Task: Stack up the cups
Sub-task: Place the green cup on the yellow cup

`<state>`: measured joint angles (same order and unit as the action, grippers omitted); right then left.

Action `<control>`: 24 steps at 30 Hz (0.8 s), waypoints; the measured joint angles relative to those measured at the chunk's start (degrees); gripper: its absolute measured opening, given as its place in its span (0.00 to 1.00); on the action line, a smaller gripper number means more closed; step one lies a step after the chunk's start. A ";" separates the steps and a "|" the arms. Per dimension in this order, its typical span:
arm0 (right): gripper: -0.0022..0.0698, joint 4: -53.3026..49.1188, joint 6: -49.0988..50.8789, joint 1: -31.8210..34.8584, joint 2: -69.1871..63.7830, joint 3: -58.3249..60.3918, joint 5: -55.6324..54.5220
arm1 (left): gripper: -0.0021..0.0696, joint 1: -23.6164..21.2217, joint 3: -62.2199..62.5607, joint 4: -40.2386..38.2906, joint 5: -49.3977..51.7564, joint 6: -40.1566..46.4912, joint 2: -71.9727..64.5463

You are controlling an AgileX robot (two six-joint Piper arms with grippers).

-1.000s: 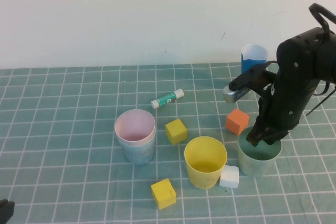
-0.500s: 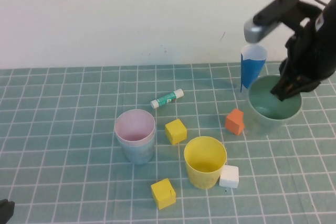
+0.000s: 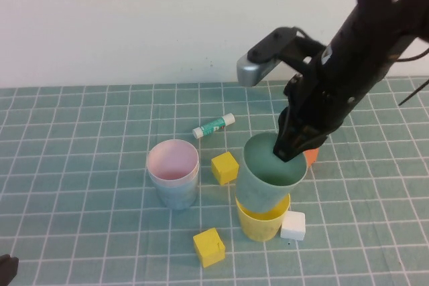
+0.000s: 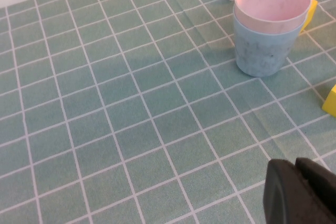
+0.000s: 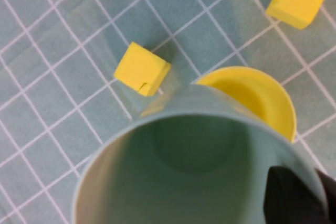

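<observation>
Orange cube [image 3: 312,157]: mostly hidden behind arm. Pale green cup [image 3: 268,173]: tilted, clamped at rim by right gripper [image 3: 289,152], above yellow cup [image 3: 261,219]. Left gripper [image 4: 299,192]: cut off, parked raised near-left, grip undeterminable. Pink cup [image 3: 173,161]: nested in light blue cup [image 3: 175,192].

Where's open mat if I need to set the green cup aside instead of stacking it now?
Widest bare mat lies on the robot's left of the pink-in-blue cups, above the left gripper. Crowded: right gripper holds green cup over yellow cup, ringed by yellow cubes, white cube and glue stick.
</observation>
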<state>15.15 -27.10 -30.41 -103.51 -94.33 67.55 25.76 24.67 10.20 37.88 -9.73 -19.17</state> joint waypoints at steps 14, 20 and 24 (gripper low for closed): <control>0.05 -5.55 2.61 -0.19 -3.95 0.00 -4.92 | 0.03 0.00 0.00 0.00 0.22 0.00 0.00; 0.07 -6.07 3.20 -0.19 -5.44 0.00 -4.92 | 0.03 0.00 0.00 0.00 0.22 0.00 0.00; 0.18 -6.07 3.19 -0.33 -6.59 0.00 -5.25 | 0.03 0.00 0.00 0.00 0.22 0.00 0.00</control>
<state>9.09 -23.91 -30.74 -110.10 -94.33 62.30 25.76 24.67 10.20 38.10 -9.73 -19.17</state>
